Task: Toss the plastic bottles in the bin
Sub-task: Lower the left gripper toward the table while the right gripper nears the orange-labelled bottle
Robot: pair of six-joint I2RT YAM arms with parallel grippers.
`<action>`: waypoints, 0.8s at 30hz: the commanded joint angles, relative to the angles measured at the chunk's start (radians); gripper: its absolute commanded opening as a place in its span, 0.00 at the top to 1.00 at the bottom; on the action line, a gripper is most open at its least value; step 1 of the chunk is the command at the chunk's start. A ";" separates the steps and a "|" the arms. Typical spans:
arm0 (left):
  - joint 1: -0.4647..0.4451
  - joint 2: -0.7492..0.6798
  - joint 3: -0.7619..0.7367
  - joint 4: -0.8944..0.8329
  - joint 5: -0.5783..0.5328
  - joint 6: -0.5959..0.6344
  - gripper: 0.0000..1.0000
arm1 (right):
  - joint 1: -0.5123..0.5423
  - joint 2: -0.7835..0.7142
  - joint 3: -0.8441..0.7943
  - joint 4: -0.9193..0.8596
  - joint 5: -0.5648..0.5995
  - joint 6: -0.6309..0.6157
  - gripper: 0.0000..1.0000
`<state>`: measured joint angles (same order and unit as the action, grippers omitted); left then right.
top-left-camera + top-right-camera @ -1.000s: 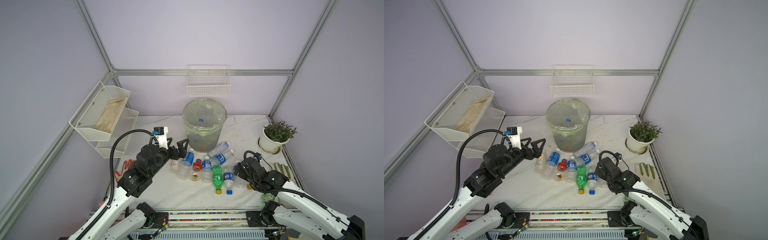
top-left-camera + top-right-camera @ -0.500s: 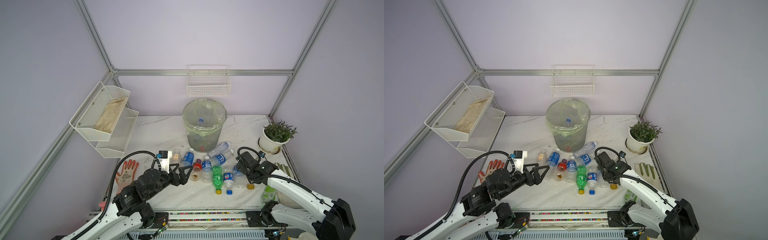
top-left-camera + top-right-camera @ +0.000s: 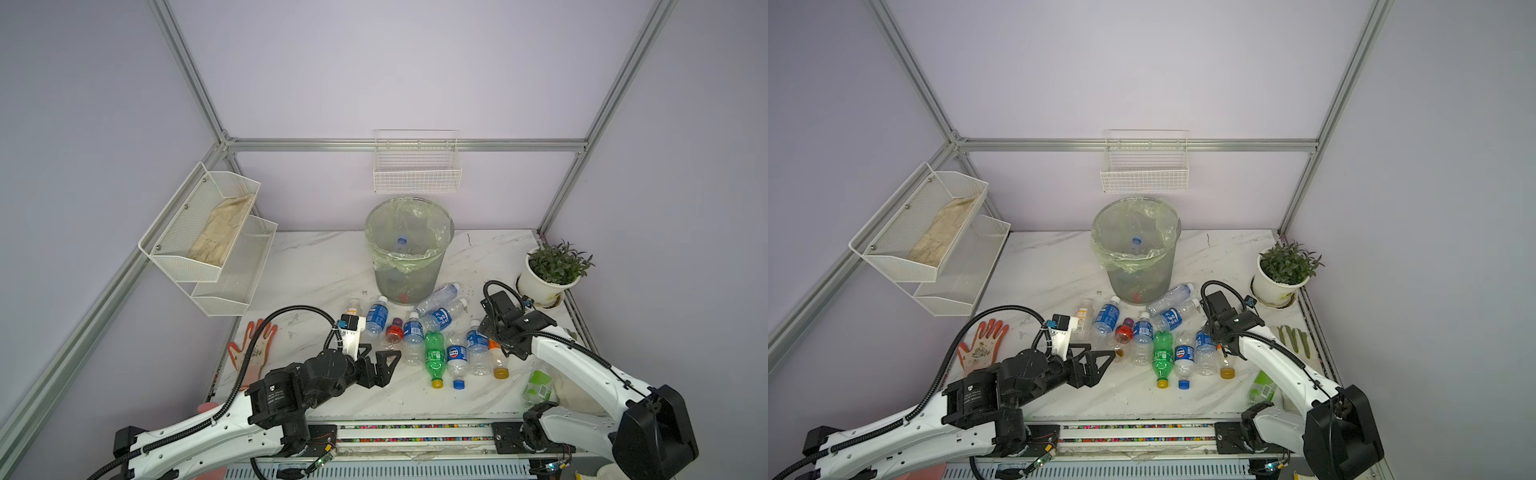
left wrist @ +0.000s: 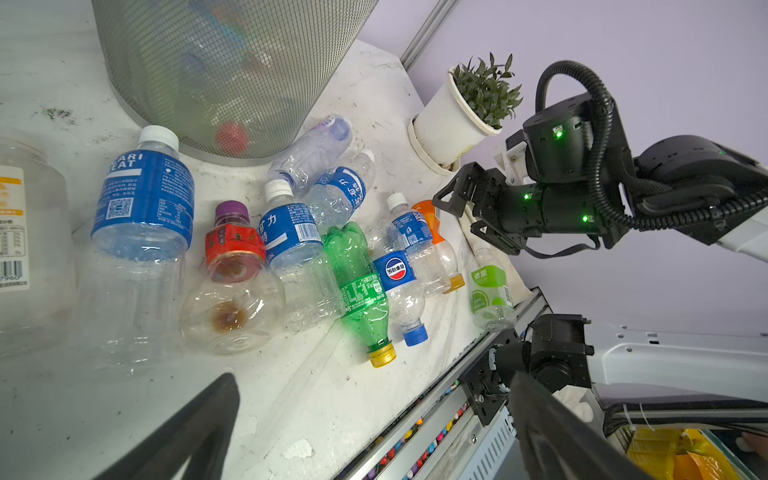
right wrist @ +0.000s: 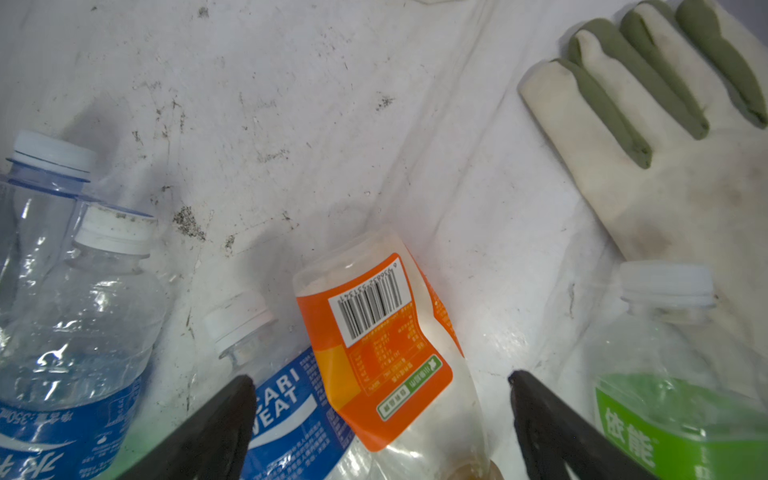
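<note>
Grey mesh bin (image 3: pixel 415 282), pale-green-lined, is occupied by a blue-capped bottle (image 3: pixel 401 242); plastic bottles (image 3: pixel 434 353) are strewn on the bench (image 3: pixel 316 266) beside it, "CARI" read on a blue label (image 4: pixel 143 195). Both jaws are spread wide, empty.

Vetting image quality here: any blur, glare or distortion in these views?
Top views: evenly lit, sharp. Left wrist view: the left gripper has blurred black fingers. Right wrist view: glare on the white marble table beside the dented orange-labelled clear bottle.
</note>
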<state>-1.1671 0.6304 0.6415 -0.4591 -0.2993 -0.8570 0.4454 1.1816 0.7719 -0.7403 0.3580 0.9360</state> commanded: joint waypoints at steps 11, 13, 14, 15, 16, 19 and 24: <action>-0.210 0.085 0.155 0.018 -0.149 -0.003 0.00 | -0.008 0.019 -0.035 0.029 -0.036 -0.023 0.02; -0.233 0.101 0.185 0.019 -0.163 0.004 0.00 | -0.009 0.037 -0.037 0.012 -0.030 0.003 0.02; -0.238 0.107 0.198 0.017 -0.172 0.013 0.00 | -0.009 0.045 -0.036 0.001 -0.024 0.011 0.02; -0.242 0.115 0.212 0.017 -0.180 0.024 0.00 | -0.009 0.052 -0.036 -0.005 -0.024 0.012 0.03; -0.243 0.122 0.224 0.015 -0.188 0.033 0.00 | -0.008 0.057 -0.037 -0.009 -0.024 0.013 0.03; -0.243 0.138 0.245 0.013 -0.212 0.053 0.00 | -0.008 0.053 -0.054 0.008 -0.026 0.005 0.03; -0.243 0.122 0.227 0.007 -0.272 0.062 0.00 | -0.009 0.084 -0.053 0.014 0.011 0.030 0.03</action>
<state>-1.4059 0.7673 0.8036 -0.4610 -0.5014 -0.8238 0.4427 1.2430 0.7258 -0.7105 0.3267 0.9291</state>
